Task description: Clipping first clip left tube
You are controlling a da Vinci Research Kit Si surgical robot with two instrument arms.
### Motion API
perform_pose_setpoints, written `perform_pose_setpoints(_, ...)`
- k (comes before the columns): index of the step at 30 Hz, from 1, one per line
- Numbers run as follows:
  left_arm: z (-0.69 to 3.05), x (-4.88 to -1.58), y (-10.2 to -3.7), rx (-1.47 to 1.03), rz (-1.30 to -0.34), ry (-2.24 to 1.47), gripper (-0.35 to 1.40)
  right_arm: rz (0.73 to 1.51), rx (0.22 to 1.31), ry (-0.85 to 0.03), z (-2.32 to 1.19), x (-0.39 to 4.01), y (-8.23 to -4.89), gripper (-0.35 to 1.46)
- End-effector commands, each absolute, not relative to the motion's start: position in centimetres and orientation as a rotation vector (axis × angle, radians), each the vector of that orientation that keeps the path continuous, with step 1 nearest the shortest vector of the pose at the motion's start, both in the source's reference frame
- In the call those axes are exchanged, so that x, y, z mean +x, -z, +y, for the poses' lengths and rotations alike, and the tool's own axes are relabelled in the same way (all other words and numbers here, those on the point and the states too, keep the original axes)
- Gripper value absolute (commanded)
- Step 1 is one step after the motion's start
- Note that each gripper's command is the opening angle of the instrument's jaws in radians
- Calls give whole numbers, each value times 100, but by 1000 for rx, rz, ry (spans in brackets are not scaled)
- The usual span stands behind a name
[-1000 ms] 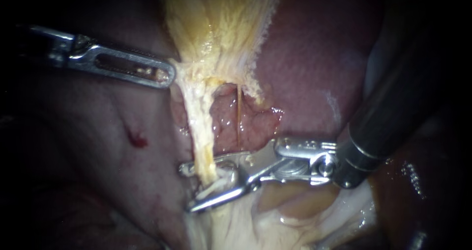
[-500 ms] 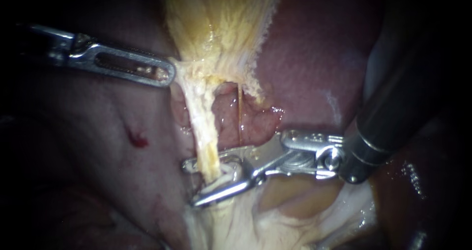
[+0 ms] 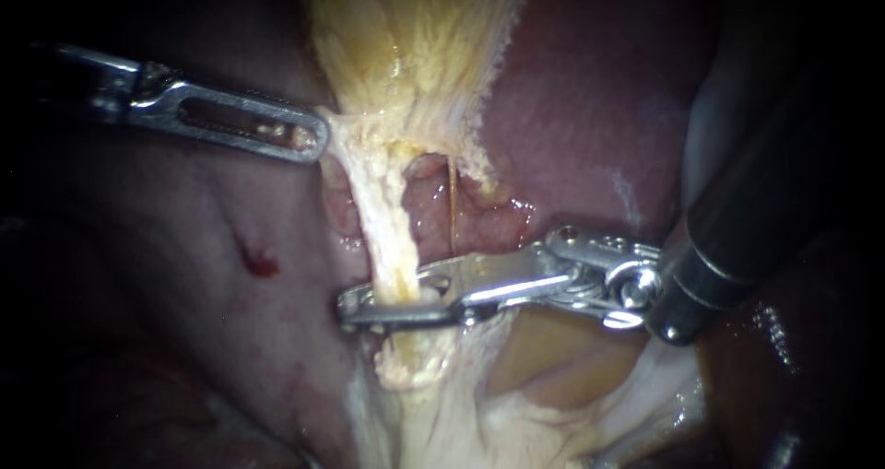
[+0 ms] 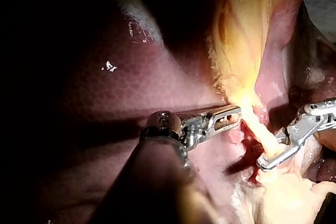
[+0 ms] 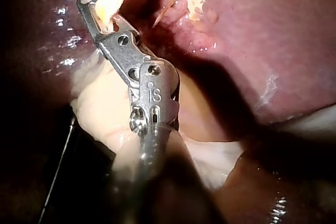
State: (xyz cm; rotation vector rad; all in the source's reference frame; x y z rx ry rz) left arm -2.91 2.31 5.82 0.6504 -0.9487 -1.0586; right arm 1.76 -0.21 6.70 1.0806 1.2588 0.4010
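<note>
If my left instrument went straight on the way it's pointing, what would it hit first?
The gallbladder, at its pale narrow lower end right by the left instrument's tip; depth is unclear, so they may already touch.

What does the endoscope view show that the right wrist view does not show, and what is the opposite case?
Only the endoscope view shows the left instrument, beside the gallbladder's narrow end, and a small red spot on the liver. Only the right wrist view shows a thin pale line beside the shaft; what it is, I cannot tell. Both show the right instrument, its end effector shut on the left tube.
</note>
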Motion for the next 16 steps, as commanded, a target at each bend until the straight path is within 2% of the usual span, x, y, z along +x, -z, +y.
perform_pose_setpoints(1,231,-291,-582,650,-948,1059,-35,1256,1085,-402,-21,176,-670,-35)
perform_pose_setpoints(16,231,-291,-582,650,-948,1059,-35,1256,1085,-401,-22,175,-670,-35)
